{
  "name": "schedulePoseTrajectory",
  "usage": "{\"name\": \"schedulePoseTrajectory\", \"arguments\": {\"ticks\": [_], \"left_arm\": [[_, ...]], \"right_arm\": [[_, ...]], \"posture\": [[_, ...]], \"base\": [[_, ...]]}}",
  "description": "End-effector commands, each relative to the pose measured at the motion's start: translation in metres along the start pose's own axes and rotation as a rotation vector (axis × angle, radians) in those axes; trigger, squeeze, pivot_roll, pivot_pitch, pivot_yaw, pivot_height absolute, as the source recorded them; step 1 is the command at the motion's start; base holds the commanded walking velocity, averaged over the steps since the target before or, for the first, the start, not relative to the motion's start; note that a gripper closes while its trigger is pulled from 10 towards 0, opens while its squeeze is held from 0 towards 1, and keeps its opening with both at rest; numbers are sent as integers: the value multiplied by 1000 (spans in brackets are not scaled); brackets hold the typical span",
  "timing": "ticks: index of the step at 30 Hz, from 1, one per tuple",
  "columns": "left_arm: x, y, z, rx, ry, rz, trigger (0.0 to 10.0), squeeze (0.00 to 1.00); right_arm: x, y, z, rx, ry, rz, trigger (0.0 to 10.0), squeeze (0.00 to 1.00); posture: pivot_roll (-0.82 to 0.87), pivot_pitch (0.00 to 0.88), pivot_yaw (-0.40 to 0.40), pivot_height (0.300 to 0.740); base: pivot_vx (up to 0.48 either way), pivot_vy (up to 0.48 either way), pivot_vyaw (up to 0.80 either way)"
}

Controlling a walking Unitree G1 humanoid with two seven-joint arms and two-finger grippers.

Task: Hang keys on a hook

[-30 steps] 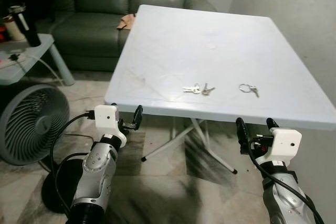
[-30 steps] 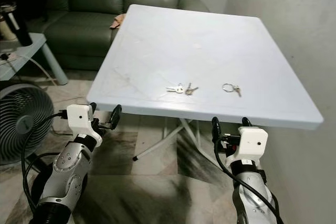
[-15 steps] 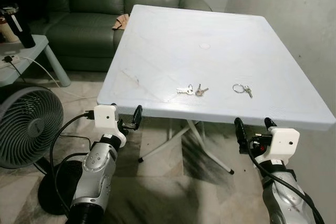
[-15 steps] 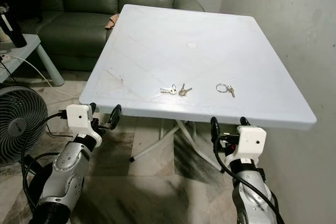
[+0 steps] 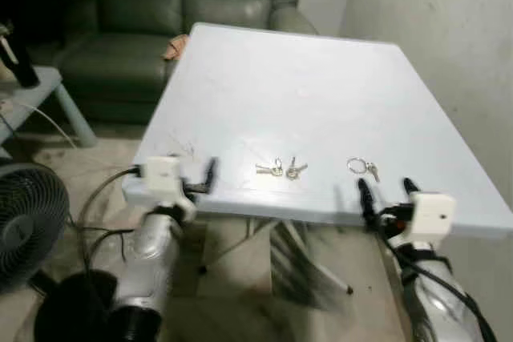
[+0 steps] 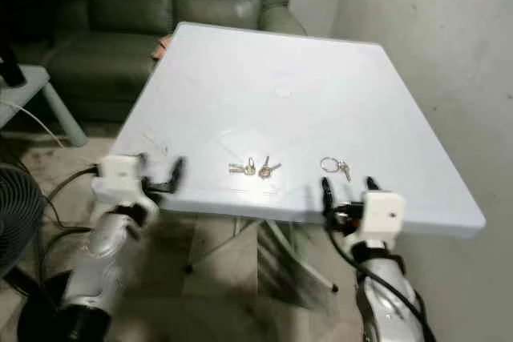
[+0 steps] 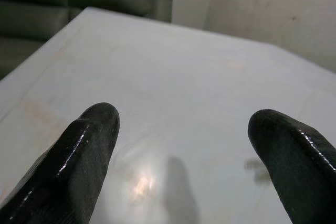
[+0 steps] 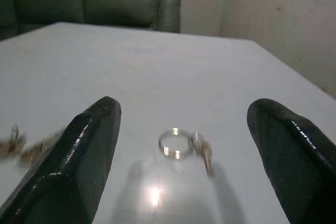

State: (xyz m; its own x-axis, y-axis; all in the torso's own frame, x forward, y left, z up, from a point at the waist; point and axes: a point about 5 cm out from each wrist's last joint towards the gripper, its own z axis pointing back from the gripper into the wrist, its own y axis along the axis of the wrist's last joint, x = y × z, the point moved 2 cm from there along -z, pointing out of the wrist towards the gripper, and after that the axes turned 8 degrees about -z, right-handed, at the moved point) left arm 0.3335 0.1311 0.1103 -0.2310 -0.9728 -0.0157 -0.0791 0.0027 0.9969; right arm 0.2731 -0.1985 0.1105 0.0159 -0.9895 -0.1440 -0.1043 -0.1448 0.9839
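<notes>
ringed key [image 5: 363, 168], paired keys [image 5: 282, 169], flat on table [image 5: 304, 94]

Both silver arms are raised forward, wrists level. The left gripper [image 5: 200, 178] has its two black fingers [image 7: 79, 161] spread wide apart, holding nothing. The right gripper [image 5: 386, 195] points forward, its fingers [image 8: 86, 150] likewise spread wide apart and empty.
</notes>
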Motion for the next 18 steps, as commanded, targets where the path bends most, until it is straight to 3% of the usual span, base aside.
{"name": "schedulePoseTrajectory", "arguments": {"ticks": [1, 9, 18], "left_arm": [[-13, 0, 3, -9, 33, -23, 10000, 0], [-7, 4, 3, 15, 21, -55, 10000, 0], [16, 7, 6, 50, -112, -107, 10000, 0]], "right_arm": [[-8, 1, -1, 9, 27, -14, 10000, 0], [-7, -1, -1, -17, 28, -8, 10000, 0], [-11, 0, -11, -71, 128, 46, 10000, 0]], "posture": [[60, 68, -55, 740], [58, 76, -59, 740], [52, 98, -69, 740]], "base": [[349, 0, 0], [44, 0, 0], [0, 0, 0]]}}
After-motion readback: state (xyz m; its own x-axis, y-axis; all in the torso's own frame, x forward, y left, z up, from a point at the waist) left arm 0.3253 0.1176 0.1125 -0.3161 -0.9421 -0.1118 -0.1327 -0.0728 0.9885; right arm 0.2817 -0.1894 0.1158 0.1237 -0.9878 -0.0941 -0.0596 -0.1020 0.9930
